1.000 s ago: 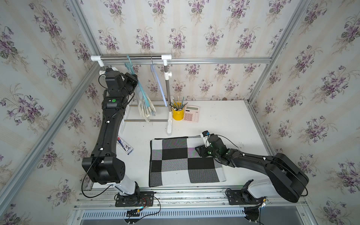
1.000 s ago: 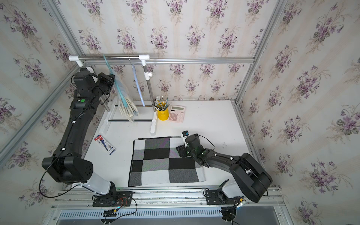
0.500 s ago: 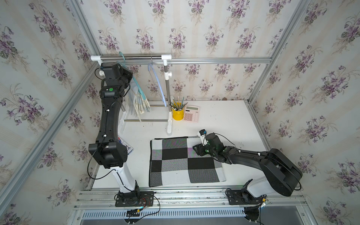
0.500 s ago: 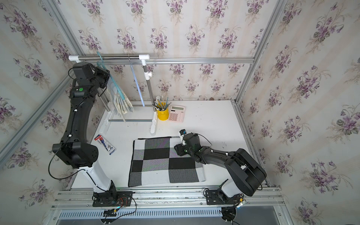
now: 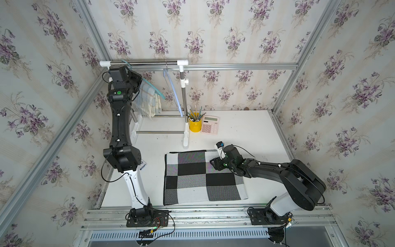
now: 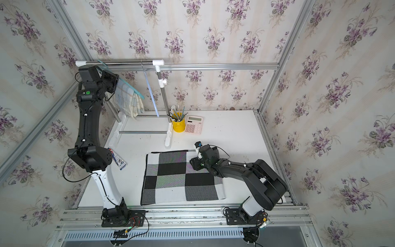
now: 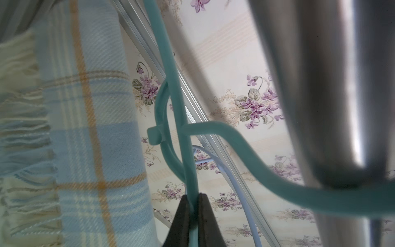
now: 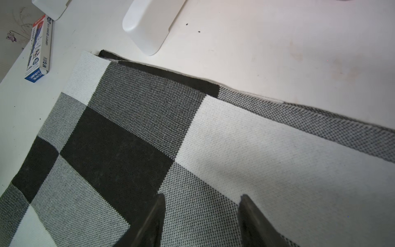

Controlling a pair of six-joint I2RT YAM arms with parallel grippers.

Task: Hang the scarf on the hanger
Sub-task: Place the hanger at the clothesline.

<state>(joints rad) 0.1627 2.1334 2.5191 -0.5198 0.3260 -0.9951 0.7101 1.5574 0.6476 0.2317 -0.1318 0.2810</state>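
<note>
A pale blue plaid scarf [image 5: 147, 102] [image 6: 128, 102] [image 7: 89, 128] with fringed ends hangs over the bar of a teal hanger [image 5: 152, 86] [image 6: 132, 89] [image 7: 168, 64]. My left gripper [image 7: 193, 197] [image 5: 135, 78] is shut on the hanger's thin frame, high up by the steel rail [image 5: 145, 62] [image 7: 320, 85]. The hanger's hook [image 5: 126, 62] lies across the rail near its left end. My right gripper [image 8: 202, 197] [image 5: 214, 163] [image 6: 193, 163] is open and empty, low over a black, grey and white checked cloth [image 5: 203, 177] [image 8: 149, 132].
A bare pale blue hanger [image 5: 173, 94] [image 6: 151, 94] hangs further right on the rail. A yellow pencil cup [image 5: 195, 125] and pink calculator [image 5: 210, 127] stand by the rack's upright. A pencil box [image 8: 39, 49] lies left of the cloth, near the rack's white foot [image 8: 149, 25].
The left arm has carried the teal hanger and scarf leftward along the rail, and the hook now crosses it near the left end. The right gripper edged slightly left over the cloth.
</note>
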